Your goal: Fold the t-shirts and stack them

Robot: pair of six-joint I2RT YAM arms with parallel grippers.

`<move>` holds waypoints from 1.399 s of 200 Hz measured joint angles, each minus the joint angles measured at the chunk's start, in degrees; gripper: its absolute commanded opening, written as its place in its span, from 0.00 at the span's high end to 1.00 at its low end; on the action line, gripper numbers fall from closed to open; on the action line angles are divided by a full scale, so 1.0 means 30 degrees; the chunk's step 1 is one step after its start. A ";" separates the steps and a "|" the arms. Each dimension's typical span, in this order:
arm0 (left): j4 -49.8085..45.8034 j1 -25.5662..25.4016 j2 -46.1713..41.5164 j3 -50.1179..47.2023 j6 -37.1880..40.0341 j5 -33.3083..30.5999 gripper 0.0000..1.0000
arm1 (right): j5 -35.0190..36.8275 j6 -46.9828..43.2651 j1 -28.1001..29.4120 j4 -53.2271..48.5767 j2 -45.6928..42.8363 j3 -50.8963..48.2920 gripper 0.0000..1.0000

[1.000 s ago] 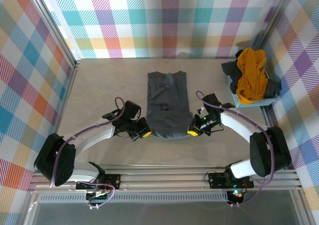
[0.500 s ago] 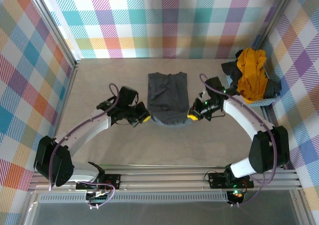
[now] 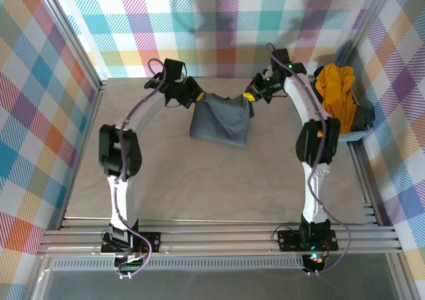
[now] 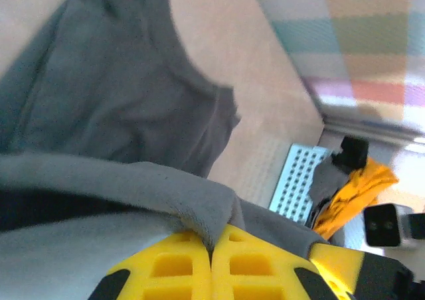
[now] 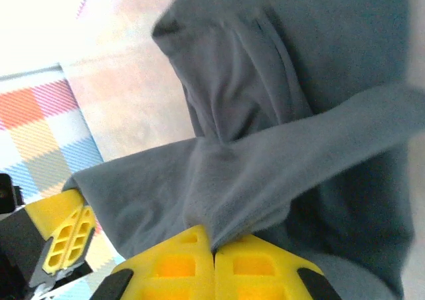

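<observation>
**Two arms hold up one edge of a grey t-shirt at the far end of the table**

We see a pale table (image 3: 166, 180) walled in bright plaid. Both arms reach far across it, side by side, toward the back wall. Between them, at the far middle of the table, is the slate-grey t-shirt (image 3: 219, 122). One edge is raised off the surface, and the rest drapes down and lies on the table. We judge this to be a fold in hand: the arms hold two corners level so the raised edge can go squarely over the lower layer.

At the right edge, a light blue basket (image 3: 350, 135) holds a mustard-yellow t-shirt (image 3: 334, 97) and a dark grey t-shirt (image 3: 365, 119), both unfolded.

The left gripper (image 3: 198, 98) and right gripper (image 3: 248, 95) each pinch a corner. In the wrist views, the left's yellow fingers (image 4: 172, 267) and the right's (image 5: 166, 267) press together with grey cloth caught between them.
</observation>
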 measured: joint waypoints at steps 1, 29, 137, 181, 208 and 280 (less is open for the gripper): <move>-0.0007 0.0015 0.0146 0.0160 0.0000 0.0000 0.94 | -0.0080 0.0102 -0.0029 -0.0015 0.0321 0.0328 0.76; -0.1042 0.0503 0.5887 0.7220 0.0000 0.0204 0.44 | -0.1275 0.2018 -0.0590 0.0415 0.5814 0.5297 0.40; 0.1974 -0.0532 -0.4969 -1.0404 -0.1581 -0.0189 0.30 | 0.1690 -0.0321 -0.0401 0.5144 -0.6958 -1.1890 0.37; 0.8510 -0.3475 -0.4393 -1.4207 -0.6353 -0.0270 0.20 | 0.0044 -0.0466 0.0226 0.9114 -1.0244 -1.9118 0.38; 1.1708 -0.4590 -0.2288 -1.4003 -0.8451 -0.0576 0.23 | -0.0692 -0.0517 0.0313 0.9821 -1.1118 -2.0582 0.38; 1.5781 -0.4532 0.1515 -1.1329 -1.0783 -0.2135 1.00 | -0.1311 -0.0510 0.0415 1.0499 -1.5446 -2.2338 0.38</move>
